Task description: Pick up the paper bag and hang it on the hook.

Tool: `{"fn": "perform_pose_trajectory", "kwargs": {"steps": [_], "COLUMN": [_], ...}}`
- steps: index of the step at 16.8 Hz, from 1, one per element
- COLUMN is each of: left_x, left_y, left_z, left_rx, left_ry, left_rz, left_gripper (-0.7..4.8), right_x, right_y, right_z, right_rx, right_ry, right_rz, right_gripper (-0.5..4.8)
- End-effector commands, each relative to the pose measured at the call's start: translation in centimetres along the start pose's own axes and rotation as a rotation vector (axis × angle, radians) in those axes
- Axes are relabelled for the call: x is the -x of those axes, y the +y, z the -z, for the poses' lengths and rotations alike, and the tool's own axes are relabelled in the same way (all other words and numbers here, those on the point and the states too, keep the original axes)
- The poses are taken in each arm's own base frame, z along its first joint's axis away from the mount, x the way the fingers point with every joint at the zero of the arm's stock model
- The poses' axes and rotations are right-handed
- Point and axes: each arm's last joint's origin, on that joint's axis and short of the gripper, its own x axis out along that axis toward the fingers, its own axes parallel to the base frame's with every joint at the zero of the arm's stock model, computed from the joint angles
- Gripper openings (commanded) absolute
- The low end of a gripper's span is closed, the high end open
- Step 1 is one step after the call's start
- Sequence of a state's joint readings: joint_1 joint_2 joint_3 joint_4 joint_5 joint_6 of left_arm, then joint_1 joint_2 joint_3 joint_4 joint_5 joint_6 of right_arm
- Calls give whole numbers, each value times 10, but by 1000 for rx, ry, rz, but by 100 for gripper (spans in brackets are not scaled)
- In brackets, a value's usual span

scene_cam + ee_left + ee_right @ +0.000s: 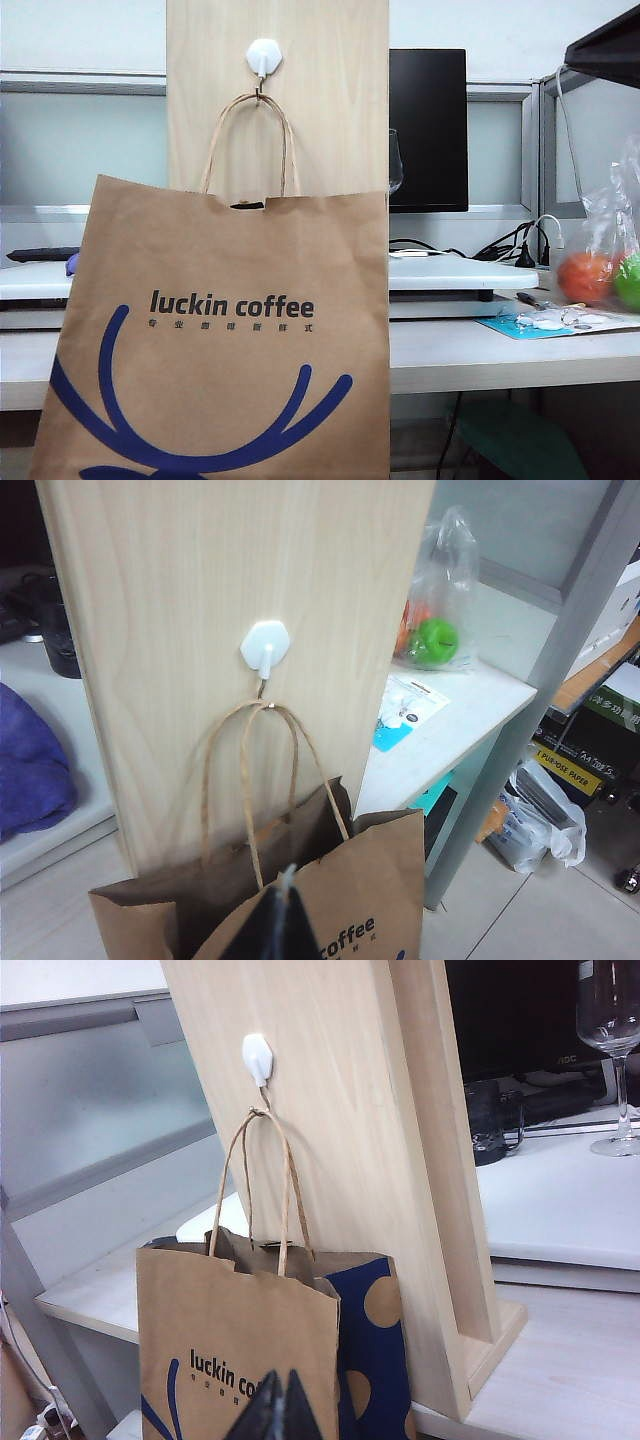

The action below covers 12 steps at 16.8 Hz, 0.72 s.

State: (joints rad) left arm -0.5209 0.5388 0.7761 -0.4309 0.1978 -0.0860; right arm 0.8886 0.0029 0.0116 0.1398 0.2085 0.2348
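The paper bag (225,340) is hanging by both handles from the hook (264,55) on the wooden board (330,100). The left gripper (283,920) is sitting clenched and empty just in front of the bag. The right gripper (277,1410) is also clenched, empty, near the bag's front. A fruit bag (600,260) is lying well right of the board.

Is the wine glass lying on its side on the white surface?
No. In the right wrist view the wine glass stands upright on its foot on the white surface, beside the wooden board.
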Motion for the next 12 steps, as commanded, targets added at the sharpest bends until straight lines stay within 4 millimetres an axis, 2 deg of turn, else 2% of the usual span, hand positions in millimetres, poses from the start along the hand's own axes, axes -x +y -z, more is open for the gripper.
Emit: {"fn": "perform_pose_trajectory", "kwargs": {"steps": [1,2,7,9,12], "left_x": [3,20,57,63,57], "left_y": [-1,4,19,21,32], "left_z": [0,4,21,34,57], "left_rx": [-9,-62,-68,-103,-143], "left_ry": [1,-3,-132,-184,-291], "left_rz": [7,-151,-536,-605,-693], "left_gripper": [-5,-5,-5,-5,-5], "right_x": [0,0,0,0,0], "right_y": [0,0,0,0,0], "right_z": [1,1,1,1,2], "right_rx": [2,2,2,3,4], "right_ry": [-4,-3,-3,-2,1], "right_rz": [-4,-4,-4,-2,-2], "right_gripper": [0,0,0,0,0]}}
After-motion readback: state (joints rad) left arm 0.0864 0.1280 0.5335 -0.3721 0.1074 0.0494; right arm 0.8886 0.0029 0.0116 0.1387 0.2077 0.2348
